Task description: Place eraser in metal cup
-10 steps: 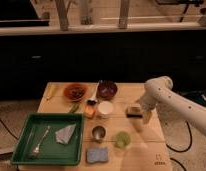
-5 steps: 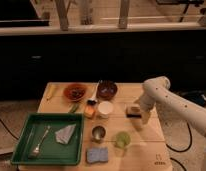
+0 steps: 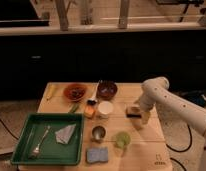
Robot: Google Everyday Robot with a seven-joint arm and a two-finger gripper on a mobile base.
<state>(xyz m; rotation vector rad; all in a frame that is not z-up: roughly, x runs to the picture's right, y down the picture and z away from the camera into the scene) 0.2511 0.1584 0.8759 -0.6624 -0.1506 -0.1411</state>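
Gripper (image 3: 139, 114): low over the right part of the table (image 3: 146, 150), at the end of the white arm (image 3: 161, 95) that comes in from the right edge. It is open.

Eraser (image 3: 131, 111): right at the gripper, on its left side, the two overlapping in view. Contact cannot be confirmed. It sits level at table height. Look: small block, tan top, black base.

Metal cup (image 3: 98, 133): upright, shiny rim, dark inside. It stands to the front-left of the eraser, apart from it, with bare wood between.

Nearby: white cup (image 3: 105, 108) left of the eraser and behind the metal cup. Green cup (image 3: 122, 139) just right of the metal cup. Blue-grey sponge (image 3: 97, 155) at the front edge, before the metal cup. Orange block (image 3: 89, 111) just left of the white cup.

Farther: dark bowl (image 3: 106, 90) and reddish plate (image 3: 75, 91) at the back of the table. Green tray (image 3: 25, 131) on the left, holding a fork (image 3: 40, 142) and a grey cloth (image 3: 65, 133).
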